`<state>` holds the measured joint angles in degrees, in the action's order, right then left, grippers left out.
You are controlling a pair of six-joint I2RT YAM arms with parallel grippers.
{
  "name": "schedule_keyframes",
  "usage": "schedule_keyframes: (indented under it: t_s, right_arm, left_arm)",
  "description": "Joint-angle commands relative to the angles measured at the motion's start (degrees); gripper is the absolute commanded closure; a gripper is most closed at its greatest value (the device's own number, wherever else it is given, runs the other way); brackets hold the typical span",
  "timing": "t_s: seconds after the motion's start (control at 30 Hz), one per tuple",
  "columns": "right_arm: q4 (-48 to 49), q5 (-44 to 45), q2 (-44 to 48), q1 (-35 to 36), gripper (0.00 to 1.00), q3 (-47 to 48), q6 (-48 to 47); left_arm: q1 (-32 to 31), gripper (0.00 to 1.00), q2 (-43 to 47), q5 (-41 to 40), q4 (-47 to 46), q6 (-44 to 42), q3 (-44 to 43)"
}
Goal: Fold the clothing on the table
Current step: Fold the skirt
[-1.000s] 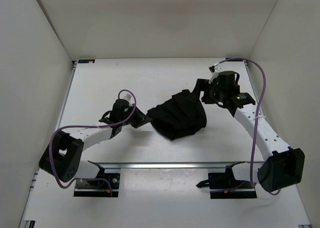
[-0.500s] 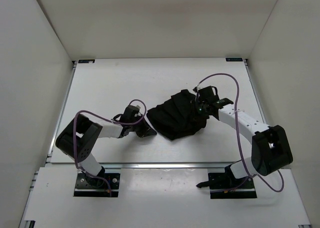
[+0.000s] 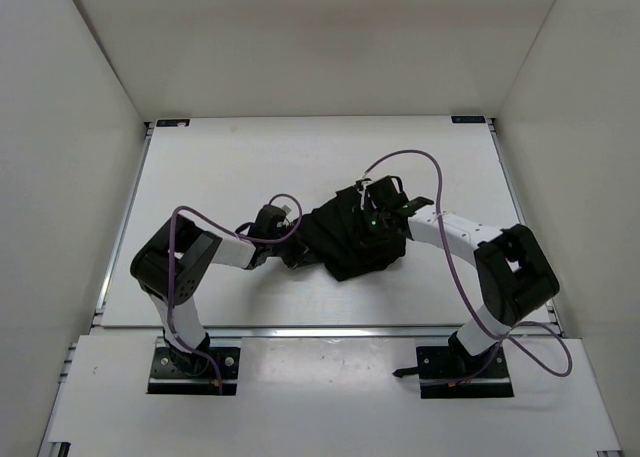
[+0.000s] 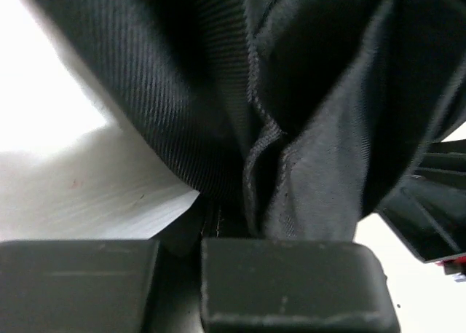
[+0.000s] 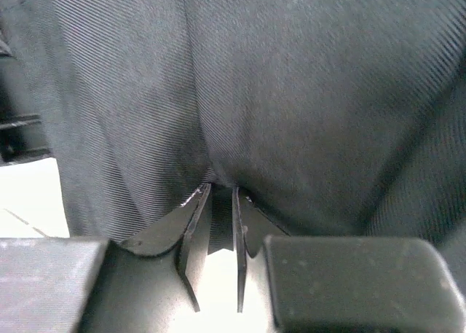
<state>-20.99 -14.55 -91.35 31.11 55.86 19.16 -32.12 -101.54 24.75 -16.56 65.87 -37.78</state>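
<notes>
Flat white table (image 3: 215, 167), boxed by plain white walls (image 3: 320, 47) at the back and on both sides. Black clothing (image 3: 350, 249) bunched in a wrinkled heap mid-table, directly between the two sets of jaws. Left gripper (image 3: 292, 251) clenched on the heap's left edge, cloth rising straight out of the jaws. Right gripper (image 3: 370, 221) pinched on a fold at the heap's upper right. Metal rail (image 3: 330, 330) well behind both wrists. Open white tabletop beyond the jaws toward the back wall, and outboard of each.

Plain white walls (image 3: 310, 47) all around
</notes>
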Motion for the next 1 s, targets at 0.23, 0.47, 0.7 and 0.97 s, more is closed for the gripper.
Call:
schedule_keyframes:
  t_s: [0.23,0.47,0.7,0.97]
  right_arm:
    - [5.79,-4.0,-7.0,5.45,0.87,5.67,3.78]
    - [4.65,-2.16,-4.81,2.91,0.95,5.93,2.11]
    - [2.1,-4.78,-0.33,-0.26,1.0,9.7,1.14]
    - [-2.37,-3.37,9.51,-7.01,1.0,17.88,-0.17]
  left_arm:
    - [2.23,1.0,-0.69,2.76,-1.02,-1.35,-1.42]
    - [10.76,1.0,12.21,-0.13,22.56,-18.2,-7.46]
    - [9.89,1.0,23.04,3.63,13.34,-15.44,-9.51]
    - [3.29,1.0,20.43,10.82,0.67,-10.5,-9.32]
